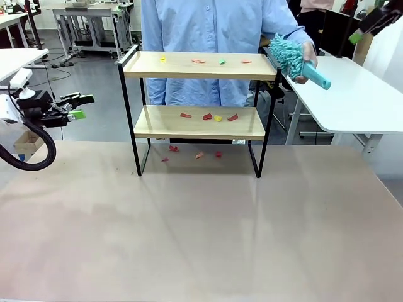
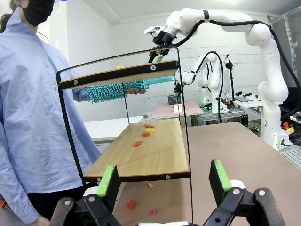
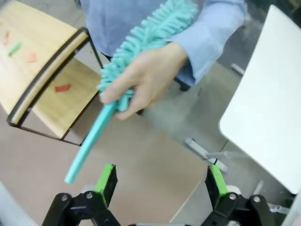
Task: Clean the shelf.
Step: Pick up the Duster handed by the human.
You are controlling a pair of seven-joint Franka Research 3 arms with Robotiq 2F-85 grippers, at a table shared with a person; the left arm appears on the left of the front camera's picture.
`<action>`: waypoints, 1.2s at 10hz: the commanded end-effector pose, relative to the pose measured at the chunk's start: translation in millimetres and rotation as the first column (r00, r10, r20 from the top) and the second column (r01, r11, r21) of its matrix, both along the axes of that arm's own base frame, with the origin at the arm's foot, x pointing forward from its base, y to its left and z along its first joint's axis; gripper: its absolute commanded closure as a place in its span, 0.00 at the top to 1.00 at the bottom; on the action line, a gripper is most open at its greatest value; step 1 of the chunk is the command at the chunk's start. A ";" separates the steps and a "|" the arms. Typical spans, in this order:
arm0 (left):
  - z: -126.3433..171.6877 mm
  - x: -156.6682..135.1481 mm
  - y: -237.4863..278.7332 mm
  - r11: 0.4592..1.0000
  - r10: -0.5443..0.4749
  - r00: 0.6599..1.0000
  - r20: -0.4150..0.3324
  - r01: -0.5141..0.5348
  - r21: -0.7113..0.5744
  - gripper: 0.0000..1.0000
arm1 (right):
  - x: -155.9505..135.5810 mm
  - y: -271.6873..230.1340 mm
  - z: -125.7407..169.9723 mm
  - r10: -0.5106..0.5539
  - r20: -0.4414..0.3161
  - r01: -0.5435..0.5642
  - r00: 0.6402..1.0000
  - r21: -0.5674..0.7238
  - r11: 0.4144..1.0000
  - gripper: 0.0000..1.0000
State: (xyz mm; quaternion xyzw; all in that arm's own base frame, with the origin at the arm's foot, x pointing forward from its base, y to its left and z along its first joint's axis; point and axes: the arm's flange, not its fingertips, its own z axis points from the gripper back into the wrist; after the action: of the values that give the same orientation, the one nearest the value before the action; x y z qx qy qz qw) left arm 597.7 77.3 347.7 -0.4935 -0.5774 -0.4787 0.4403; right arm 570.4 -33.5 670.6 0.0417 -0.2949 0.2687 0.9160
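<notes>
While the person's hand (image 1: 307,61) holds a teal fluffy duster (image 1: 284,53) at the right end of the two-tier wooden, black-framed shelf (image 1: 182,68), I see left jaws and right jaws apart, empty.

A pale beige worktop (image 1: 201,239) with a smooth, faintly glossy top fills the near ground. At the worktop's far edge stands a person in a light blue button-up shirt (image 1: 214,38). Beyond the worktop's far right corner is a white table (image 1: 352,94) with rounded corners on grey metal legs. Off the worktop's far left corner is the corner of another white table (image 1: 16,60), with a small open wooden box (image 1: 28,141) beneath it. Behind the worktop lies a grey floor (image 1: 94,82), and well beyond it stand metal-framed benches (image 1: 94,25).
</notes>
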 end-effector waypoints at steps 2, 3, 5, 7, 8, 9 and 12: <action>1.7 -0.9 0.9 1.000 -0.003 1.000 0.003 0.003 0.004 1.00 | 0.0 0.0 0.0 0.000 0.000 0.000 1.000 0.000 1.000 1.00; 1.7 -0.9 0.9 1.000 -0.003 1.000 0.003 0.003 0.004 1.00 | 0.0 0.0 0.0 0.000 0.000 0.000 1.000 0.000 1.000 1.00; 1.7 -0.9 0.9 1.000 -0.003 1.000 0.003 0.003 0.004 1.00 | 0.0 0.0 0.0 0.000 0.000 0.000 1.000 0.000 1.000 1.00; 1.7 -0.9 0.9 1.000 -0.003 1.000 0.003 0.003 0.004 1.00 | -3.4 1.0 -4.3 -0.025 -0.003 0.025 1.000 -0.010 1.000 1.00; 1.7 -0.9 0.9 1.000 -0.003 1.000 0.003 0.003 0.004 1.00 | -14.9 26.7 -9.8 -0.126 0.048 0.128 0.991 -0.054 0.990 1.00; 1.7 -0.9 0.9 1.000 -0.003 1.000 0.003 0.003 0.004 1.00 | -22.8 45.2 -13.9 -0.181 0.073 0.184 0.981 -0.047 0.982 1.00; 1.7 -0.9 0.9 1.000 -0.003 1.000 0.003 0.003 0.004 1.00 | -46.2 86.2 -34.1 -0.293 0.038 0.293 0.956 -0.014 0.956 1.00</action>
State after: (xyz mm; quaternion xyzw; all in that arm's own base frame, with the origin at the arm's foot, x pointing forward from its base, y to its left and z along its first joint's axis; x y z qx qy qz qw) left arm 597.8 77.3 347.4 -0.4936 -0.5774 -0.4786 0.4404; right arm 539.3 41.4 648.3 -0.0078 -0.3168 0.1685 0.9334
